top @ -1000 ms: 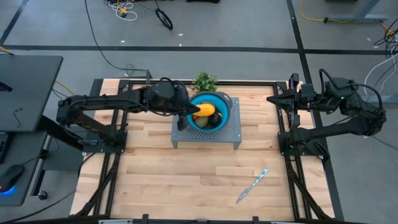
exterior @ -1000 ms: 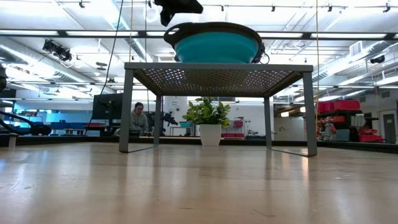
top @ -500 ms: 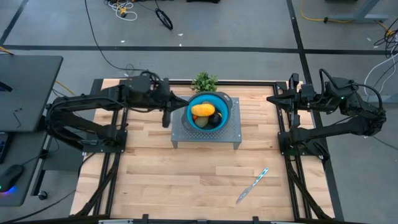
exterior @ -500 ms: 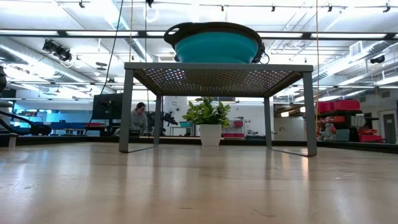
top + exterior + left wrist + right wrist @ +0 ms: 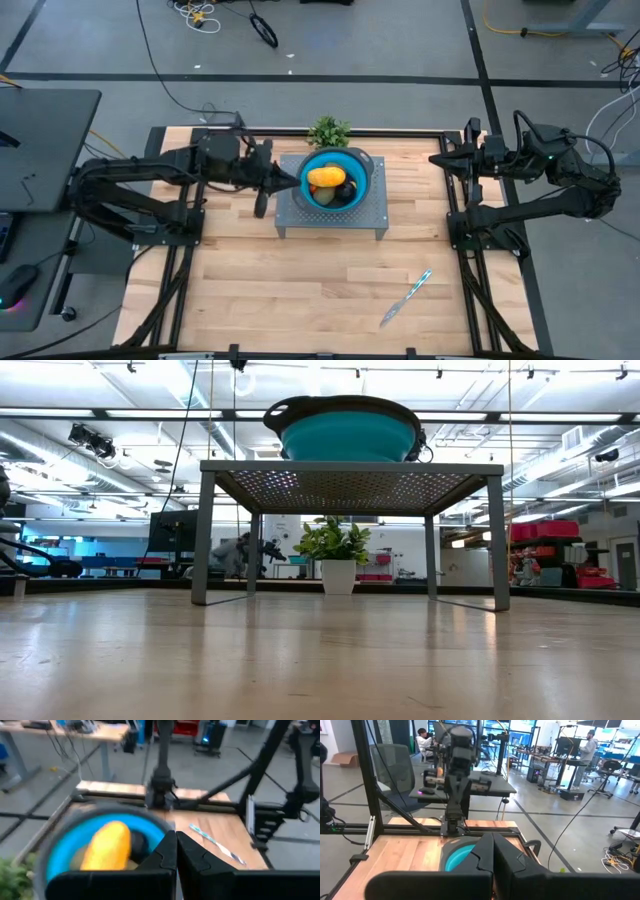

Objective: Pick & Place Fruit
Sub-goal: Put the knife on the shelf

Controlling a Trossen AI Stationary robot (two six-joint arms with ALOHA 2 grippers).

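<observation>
A teal bowl [image 5: 352, 163] stands on a grey perforated metal stand [image 5: 372, 216] at the table's far middle. The bowl [image 5: 345, 430] and the stand [image 5: 350, 485] also show in the low view. A yellow-orange oblong fruit [image 5: 326, 177] and a near-black round one [image 5: 346, 190] lie in the bowl. The oblong fruit [image 5: 107, 847] shows again in the left wrist view; the near-black one shows beside it. My left gripper [image 5: 292, 181] is shut just left of the bowl and points at it, touching nothing. My left gripper [image 5: 176, 855] holds nothing. My right gripper [image 5: 440, 160] waits shut near the right edge.
A silver knife with a light-blue handle [image 5: 405, 298] lies on the wood toward the near right. A green plant [image 5: 328, 130] stands at the far edge behind the bowl. Bare wooden tabletop [image 5: 300, 290] stretches in front of the stand.
My left gripper has drawn back from over the bowl's left rim toward the table's left edge and has left the low view. The yellow-orange fruit, half covered by the gripper before, now lies fully in sight in the bowl.
</observation>
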